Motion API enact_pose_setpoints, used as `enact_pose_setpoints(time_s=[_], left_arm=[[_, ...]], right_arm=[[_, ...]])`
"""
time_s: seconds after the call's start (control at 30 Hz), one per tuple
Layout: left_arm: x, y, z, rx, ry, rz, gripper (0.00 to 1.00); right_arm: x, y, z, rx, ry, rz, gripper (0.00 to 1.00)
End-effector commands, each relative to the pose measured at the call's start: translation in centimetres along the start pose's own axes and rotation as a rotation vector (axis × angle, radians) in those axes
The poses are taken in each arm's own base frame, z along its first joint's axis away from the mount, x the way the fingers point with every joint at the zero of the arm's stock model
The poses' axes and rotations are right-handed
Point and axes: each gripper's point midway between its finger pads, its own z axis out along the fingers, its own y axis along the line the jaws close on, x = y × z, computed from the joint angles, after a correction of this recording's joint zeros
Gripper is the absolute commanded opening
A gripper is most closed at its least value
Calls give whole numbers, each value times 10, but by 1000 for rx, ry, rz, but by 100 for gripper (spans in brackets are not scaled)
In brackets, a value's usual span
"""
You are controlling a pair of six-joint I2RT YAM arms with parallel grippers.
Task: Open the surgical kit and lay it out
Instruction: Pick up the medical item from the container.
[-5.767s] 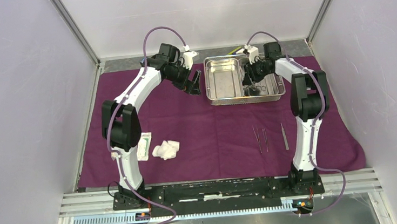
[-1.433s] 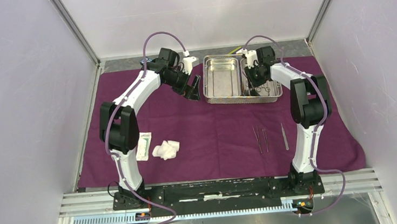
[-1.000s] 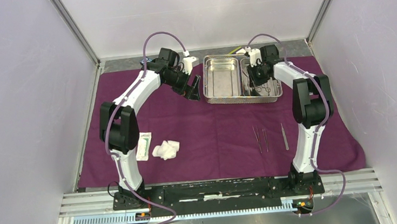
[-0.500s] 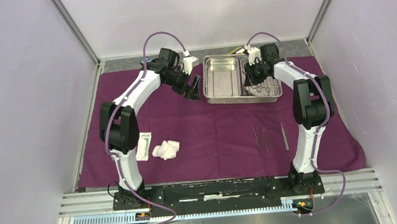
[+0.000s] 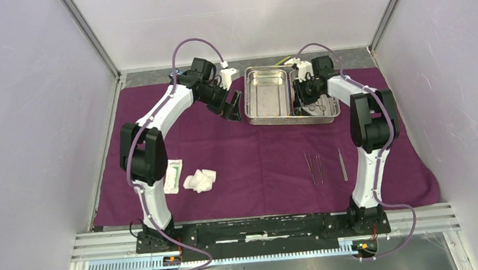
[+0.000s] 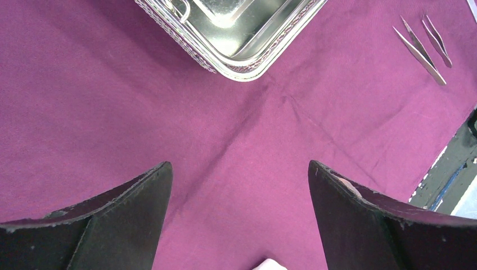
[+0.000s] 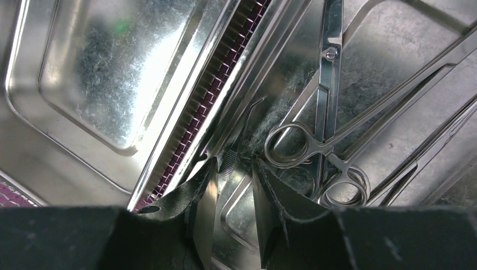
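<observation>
The dark-purple cloth [image 5: 257, 146] lies spread flat. At its back stands the steel tray [image 5: 270, 116], rim also in the left wrist view [image 6: 242, 70]. My right gripper [image 5: 301, 99] reaches down into the tray's right compartment. Its jaws [image 7: 235, 162] stand a narrow way apart around a slim ridged steel tool [image 7: 229, 158]; a flat steel strip leans on the left finger [image 7: 194, 197]. Scissors-like clamps [image 7: 325, 101] lie just to the right. My left gripper [image 5: 234, 106] hangs wide open [image 6: 239, 164] over bare cloth left of the tray. Tweezers [image 5: 315, 167] and gauze [image 5: 200, 179] lie in front.
A flat white packet [image 5: 174, 175] lies beside the gauze, close to the left arm. One more slim steel tool [image 5: 342, 164] rests near the right arm. A thin yellow-green stick lies behind the tray. Grey walls close in both sides; a metal rail runs along the front.
My right gripper has shifted slightly left inside the tray and its jaws have closed a little. The tray sits a bit farther back-left than at first. The left arm has shifted slightly toward the front.
</observation>
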Motion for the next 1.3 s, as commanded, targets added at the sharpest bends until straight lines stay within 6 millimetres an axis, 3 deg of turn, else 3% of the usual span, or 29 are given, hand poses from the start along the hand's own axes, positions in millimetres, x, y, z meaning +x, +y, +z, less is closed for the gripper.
enact_pose_setpoints(time_s=[0.0, 0.33, 0.53, 0.9, 1.27], left_arm=[[-14, -12, -14, 18, -52, 64, 96], [-13, -13, -16, 15, -50, 68, 96], [-11, -13, -16, 15, -48, 70, 96], [-10, -14, -20, 7, -50, 74, 96], [-15, -16, -21, 9, -60, 74, 96]], right_arm=[[-5, 1, 4, 31, -18, -42, 36], [15, -1, 16, 67, 41, -35, 33], [13, -7, 14, 101, 41, -35, 25], [-27, -10, -8, 101, -51, -12, 4], [-53, -10, -31, 104, -119, 3, 0]])
